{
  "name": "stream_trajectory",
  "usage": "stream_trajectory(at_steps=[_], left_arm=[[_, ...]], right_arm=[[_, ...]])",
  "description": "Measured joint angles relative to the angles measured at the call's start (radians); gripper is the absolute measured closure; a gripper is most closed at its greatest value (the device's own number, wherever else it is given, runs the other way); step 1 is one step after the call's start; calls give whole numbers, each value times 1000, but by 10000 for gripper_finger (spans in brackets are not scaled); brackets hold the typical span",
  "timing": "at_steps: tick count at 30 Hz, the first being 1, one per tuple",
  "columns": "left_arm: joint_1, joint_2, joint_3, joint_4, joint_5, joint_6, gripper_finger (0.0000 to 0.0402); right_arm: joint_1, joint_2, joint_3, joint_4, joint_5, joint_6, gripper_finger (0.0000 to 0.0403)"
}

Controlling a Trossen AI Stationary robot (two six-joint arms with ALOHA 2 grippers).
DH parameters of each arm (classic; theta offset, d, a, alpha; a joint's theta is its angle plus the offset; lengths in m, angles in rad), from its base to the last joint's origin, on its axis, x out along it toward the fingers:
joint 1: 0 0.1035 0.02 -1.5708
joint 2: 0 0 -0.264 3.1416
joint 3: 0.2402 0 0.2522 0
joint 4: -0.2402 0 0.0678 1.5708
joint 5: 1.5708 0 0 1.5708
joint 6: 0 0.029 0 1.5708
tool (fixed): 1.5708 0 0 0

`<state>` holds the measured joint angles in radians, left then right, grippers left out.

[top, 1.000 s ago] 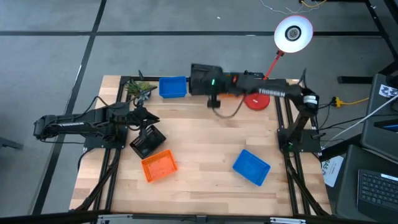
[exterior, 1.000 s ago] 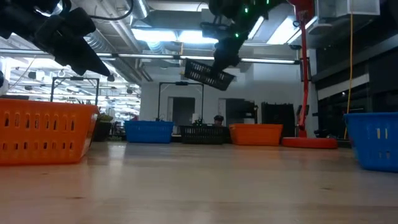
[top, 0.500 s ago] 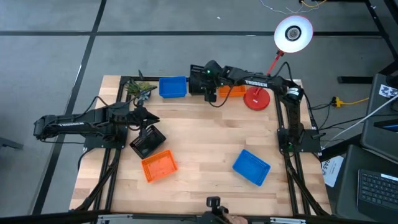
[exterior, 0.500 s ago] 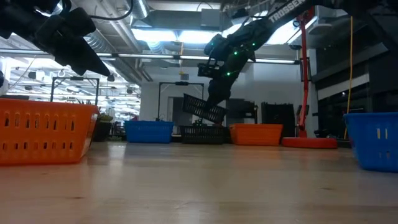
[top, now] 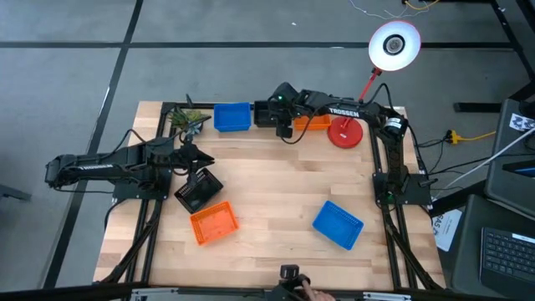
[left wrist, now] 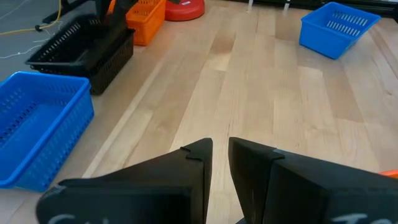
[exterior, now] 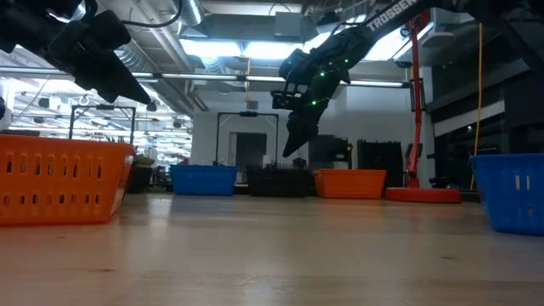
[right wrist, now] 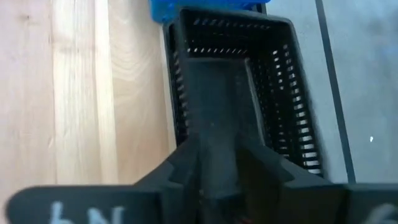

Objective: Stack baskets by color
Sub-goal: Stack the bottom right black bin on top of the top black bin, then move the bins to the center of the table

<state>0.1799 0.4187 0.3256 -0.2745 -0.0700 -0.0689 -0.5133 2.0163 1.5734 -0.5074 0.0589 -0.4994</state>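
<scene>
Right gripper: hangs just above the black basket at the far edge of the tabletop, fingers parted a little and nothing between them; the basket sits below on its own.
Black basket under it: between the far blue basket and the far orange basket, level on the wood. In the right wrist view its open inside shows from above, ahead of the fingers.
Left gripper: near the left edge, raised over the second black basket; its fingers stand close, a narrow slot between them, holding nothing that I can see.
Other baskets: a near orange basket touching or just beside the second black one, and a near blue basket well apart on the right side.
Handling, my guess: thin moulded plastic, light, fairly stiff but the slotted walls would flex if squeezed hard; smooth rims could slip in a loose pinch.
Where to grip: one wall near the middle of a long side, one finger inside and one outside, so the basket hangs level.
Risk: a corner pinch would let it tilt and catch on the rim of its mate when nesting.
Also there: red lamp and small plant at the far edge.
</scene>
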Motion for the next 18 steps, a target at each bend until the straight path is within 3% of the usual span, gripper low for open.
stream_trajectory(at_steps=[5,9,12,18], left_arm=[[0,0,0,-1,0,-1,357],[0,0,0,-2,0,-4,357],[0,0,0,-5,0,-42,357],[0,0,1,-93,-34,-287,357]], right_arm=[[9,0,5,-6,1,3,270],[49,0,91,-116,5,49,265],[97,-1,198,-331,-11,187,264],[225,-13,340,-854,-27,477,264]])
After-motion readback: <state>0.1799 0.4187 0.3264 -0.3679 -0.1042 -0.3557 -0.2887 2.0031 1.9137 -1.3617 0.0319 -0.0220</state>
